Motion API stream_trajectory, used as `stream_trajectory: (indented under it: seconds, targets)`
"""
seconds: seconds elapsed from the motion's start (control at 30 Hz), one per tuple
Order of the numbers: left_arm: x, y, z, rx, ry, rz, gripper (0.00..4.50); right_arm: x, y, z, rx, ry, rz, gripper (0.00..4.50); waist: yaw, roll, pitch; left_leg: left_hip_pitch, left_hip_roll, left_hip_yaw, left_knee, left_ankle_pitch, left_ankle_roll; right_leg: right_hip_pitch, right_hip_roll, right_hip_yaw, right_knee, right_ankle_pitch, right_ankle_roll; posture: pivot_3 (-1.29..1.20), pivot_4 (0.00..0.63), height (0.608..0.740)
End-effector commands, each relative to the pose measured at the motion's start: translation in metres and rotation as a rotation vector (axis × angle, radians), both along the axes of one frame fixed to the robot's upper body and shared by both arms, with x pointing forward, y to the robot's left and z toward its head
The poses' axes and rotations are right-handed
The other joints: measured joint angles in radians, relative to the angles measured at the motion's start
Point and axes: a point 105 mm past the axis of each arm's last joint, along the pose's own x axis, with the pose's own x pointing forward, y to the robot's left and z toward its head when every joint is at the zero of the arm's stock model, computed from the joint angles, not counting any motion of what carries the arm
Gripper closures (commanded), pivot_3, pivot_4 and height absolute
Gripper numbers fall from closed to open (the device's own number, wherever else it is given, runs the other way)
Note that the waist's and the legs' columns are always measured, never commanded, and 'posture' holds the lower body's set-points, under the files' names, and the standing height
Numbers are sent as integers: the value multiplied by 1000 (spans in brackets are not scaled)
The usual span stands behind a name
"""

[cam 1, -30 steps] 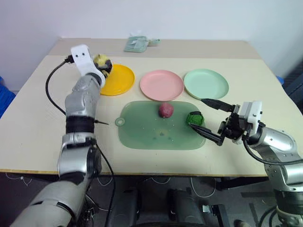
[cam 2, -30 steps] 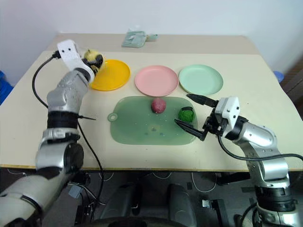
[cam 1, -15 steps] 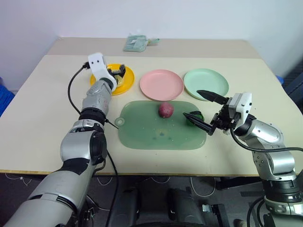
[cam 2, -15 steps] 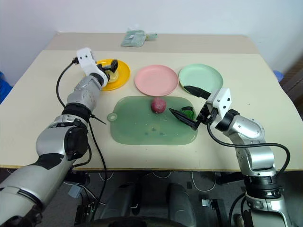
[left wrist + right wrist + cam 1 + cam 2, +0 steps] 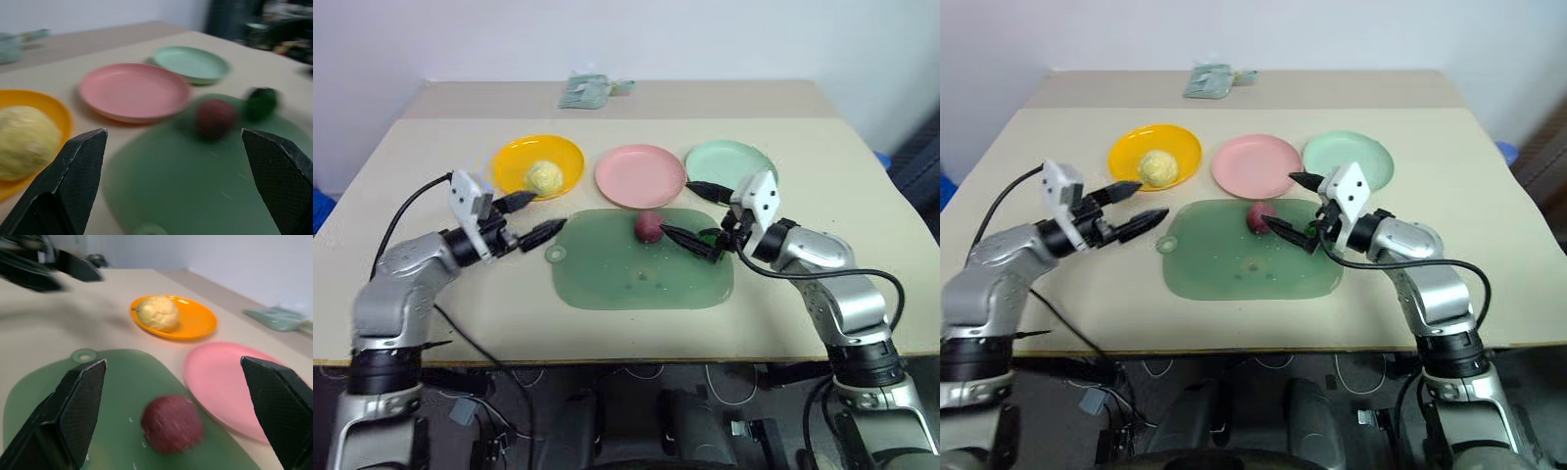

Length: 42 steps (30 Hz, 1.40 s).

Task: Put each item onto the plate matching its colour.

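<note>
Your yellow pear toy (image 5: 543, 177) sits on the orange plate (image 5: 570, 156); the maroon ball (image 5: 648, 227) waits on the green mat (image 5: 607, 279) beside the pink plate (image 5: 639, 174). Both the left gripper (image 5: 528, 217) and right gripper (image 5: 690, 214) gape empty. Next, you likely close the right around the maroon ball.

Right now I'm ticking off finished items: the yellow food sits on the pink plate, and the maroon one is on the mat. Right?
Not quite. The yellow food sits on the orange-yellow plate, not the pink plate, which is bare; the left eye view shows it. The maroon one is on the mat.
</note>
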Motion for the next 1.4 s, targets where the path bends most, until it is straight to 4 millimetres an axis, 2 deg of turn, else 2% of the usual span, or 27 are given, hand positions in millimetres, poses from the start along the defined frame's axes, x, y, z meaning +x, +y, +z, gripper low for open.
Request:
stream_trajectory:
  seconds: [0.03, 0.13, 0.27, 0.57, 0.83, 0.87, 0.9, 1.0, 1.17, 1.27, 1.4]
  targets:
    - [-28, 4, 8, 84, -36, -153, 20, 7, 11, -5, -38, 18, 55, 0, -1, 0, 0, 0, 0, 0, 0, 0, 0, 0, 0, 0, 0, 0, 0, 0, 150, 740]
    - [-46, 5, 3, 135, -26, -223, 20, 16, 20, -15, -76, 47, 78, 0, -2, 1, 1, 0, 0, 0, -2, 0, 0, -1, -1, 0, -1, 0, -1, 0, 150, 740]
    - [-55, 3, 5, 145, -37, -235, 20, 25, 22, -22, -128, 63, 78, 0, -1, 1, 1, -2, 0, 0, -2, 0, 0, -3, -1, 0, -1, 0, -1, 0, 150, 740]
    - [-67, -3, 11, 125, -66, -188, 20, 50, 20, -39, -251, 79, 20, 0, -22, 2, 1, -2, 0, 0, -4, 0, 0, -4, -1, 0, 0, 0, -1, 0, 150, 740]
    - [-69, -4, 11, 109, -90, -128, 20, 54, 29, -48, -303, 94, 30, 0, -20, 2, 1, -2, 0, 0, -3, 0, 0, -3, 0, 0, 0, 0, -1, 0, 150, 740]
    - [-70, -3, 10, 108, -89, -122, 0, 55, 30, -47, -300, 93, 31, 526, -21, 2, 1, -2, 0, 0, -3, 0, 0, -3, 0, 0, 0, 0, -1, 0, 150, 740]
    - [-70, -4, 10, 108, -89, -118, 0, 55, 30, -46, -299, 92, 31, 825, -21, 2, 1, -2, 0, 0, -3, 0, 0, -3, 0, 0, 0, 0, 0, 0, 150, 740]
    - [-71, -3, 9, 103, -88, -103, 0, 55, 30, -40, -286, 85, 35, 2097, -20, 2, 1, -2, 0, 0, -3, 0, 0, -3, 0, -1, 0, 0, 0, 0, 150, 740]
    - [-70, -3, 10, 92, -100, -80, 0, 54, 33, -22, -242, 61, 49, 2097, -21, 2, 1, -2, 0, 0, -3, 0, 0, -3, 0, -1, 0, 0, 0, 0, 150, 740]
    - [-69, -3, 11, 84, -103, -70, 0, 56, 39, 1, -159, 24, 52, 2097, -21, 3, 2, -2, 0, 0, -3, 0, 0, -3, 0, -1, 0, 0, 0, 0, 150, 740]
    - [-67, -6, 14, 63, -118, -57, 0, 82, 45, 45, -50, -50, -43, 2097, -26, 6, 4, -2, 0, 0, -3, 0, 0, -4, 1, 0, 1, 0, 0, 0, 150, 740]
